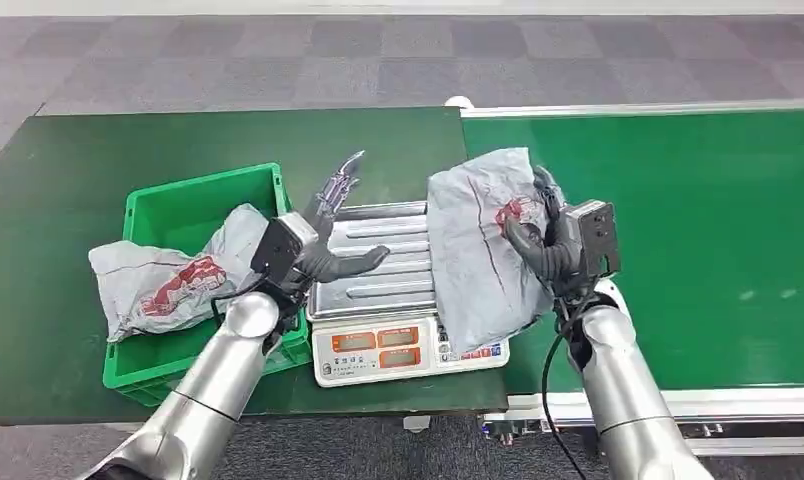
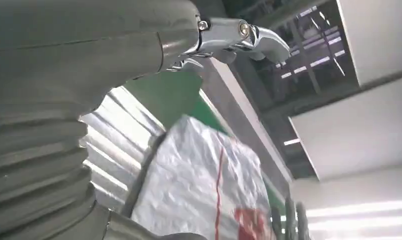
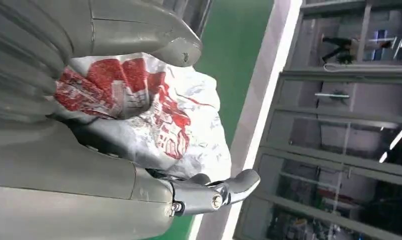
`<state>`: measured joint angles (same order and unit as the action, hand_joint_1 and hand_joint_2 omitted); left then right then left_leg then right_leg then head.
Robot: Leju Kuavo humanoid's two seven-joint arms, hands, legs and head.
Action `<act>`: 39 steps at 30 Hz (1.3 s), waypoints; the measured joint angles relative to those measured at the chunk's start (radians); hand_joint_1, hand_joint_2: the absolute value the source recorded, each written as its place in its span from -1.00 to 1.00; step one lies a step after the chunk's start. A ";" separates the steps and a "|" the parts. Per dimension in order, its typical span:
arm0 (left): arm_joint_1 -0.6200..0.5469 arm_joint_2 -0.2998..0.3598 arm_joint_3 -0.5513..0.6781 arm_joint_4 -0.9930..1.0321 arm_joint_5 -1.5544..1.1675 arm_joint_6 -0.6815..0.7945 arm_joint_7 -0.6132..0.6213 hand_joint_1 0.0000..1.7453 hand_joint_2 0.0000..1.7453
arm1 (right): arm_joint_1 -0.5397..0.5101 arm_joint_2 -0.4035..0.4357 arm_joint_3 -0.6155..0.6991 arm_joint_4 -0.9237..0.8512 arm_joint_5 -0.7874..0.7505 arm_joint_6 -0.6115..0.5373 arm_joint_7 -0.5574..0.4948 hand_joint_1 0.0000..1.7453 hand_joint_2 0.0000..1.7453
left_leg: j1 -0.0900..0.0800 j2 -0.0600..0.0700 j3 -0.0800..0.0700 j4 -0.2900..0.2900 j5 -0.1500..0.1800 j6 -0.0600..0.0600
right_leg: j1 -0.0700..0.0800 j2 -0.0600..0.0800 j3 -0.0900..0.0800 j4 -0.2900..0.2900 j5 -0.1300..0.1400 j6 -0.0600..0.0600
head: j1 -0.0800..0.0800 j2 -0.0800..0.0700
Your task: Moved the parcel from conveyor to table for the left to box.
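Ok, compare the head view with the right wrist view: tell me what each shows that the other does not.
Head view alone: the scale with its steel pan, the green bin holding a second grey bag, the open left hand above the scale, and both silver arms. Right wrist view alone: the glass-walled background beyond the belt, and a close look at the red print on the bag under the thumb. Both: the right hand gripping the grey parcel, and the green conveyor.
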<state>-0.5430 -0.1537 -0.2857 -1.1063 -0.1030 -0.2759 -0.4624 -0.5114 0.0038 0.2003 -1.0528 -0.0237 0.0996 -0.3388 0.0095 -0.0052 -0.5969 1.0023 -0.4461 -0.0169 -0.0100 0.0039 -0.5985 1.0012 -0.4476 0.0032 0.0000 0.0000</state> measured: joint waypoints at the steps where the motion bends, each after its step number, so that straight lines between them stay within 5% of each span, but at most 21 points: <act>1: -0.004 0.000 -0.005 0.007 0.001 -0.021 -0.005 -1.00 1.00 | -0.011 0.002 0.000 0.014 0.000 0.003 -0.004 -1.00 1.00 | 0.000 0.000 0.000 0.000 0.000 0.000 | 0.000 0.000 0.000 0.000 0.000 0.000 | 0.000 0.000; 10: -0.075 -0.029 -0.099 0.134 -0.132 -0.103 -0.094 -1.00 1.00 | -0.089 0.020 0.000 0.098 -0.033 0.040 -0.058 -1.00 1.00 | 0.000 -0.001 0.000 0.001 0.001 0.001 | -0.001 -0.001 0.000 0.000 0.000 0.000 | 0.000 0.000; 29: -0.188 -0.185 -0.382 0.624 -0.577 0.128 -0.036 -1.00 1.00 | -0.141 0.088 0.000 0.160 -0.052 0.127 -0.085 -1.00 1.00 | 0.000 0.000 0.000 0.000 0.000 0.001 | -0.001 -0.001 0.000 0.000 0.000 0.000 | 0.000 0.000; 30: -0.188 -0.192 -0.399 0.634 -0.588 0.134 -0.024 1.00 1.00 | -0.141 0.092 0.000 0.161 -0.054 0.128 -0.085 -1.00 1.00 | 0.000 -0.001 0.000 0.000 0.000 0.001 | -0.001 -0.001 0.001 0.000 0.000 0.000 | 0.000 0.000; 39: -0.198 -0.208 -0.468 0.690 -0.501 0.180 -0.006 1.00 1.00 | -0.136 0.108 0.000 0.163 -0.056 0.114 -0.082 -1.00 1.00 | 0.000 -0.003 0.001 0.001 0.001 0.001 | -0.001 -0.004 0.004 0.000 0.000 0.000 | 0.000 0.000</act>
<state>-0.7407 -0.3616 -0.7542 -0.4166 -0.6035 -0.0958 -0.4688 -0.6469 0.1122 0.2003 -0.8900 -0.0801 0.2136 -0.4204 0.0094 -0.0087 -0.5955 1.0029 -0.4455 -0.0159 -0.0112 -0.0004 -0.5947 1.0012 -0.4478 0.0036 0.0000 0.0000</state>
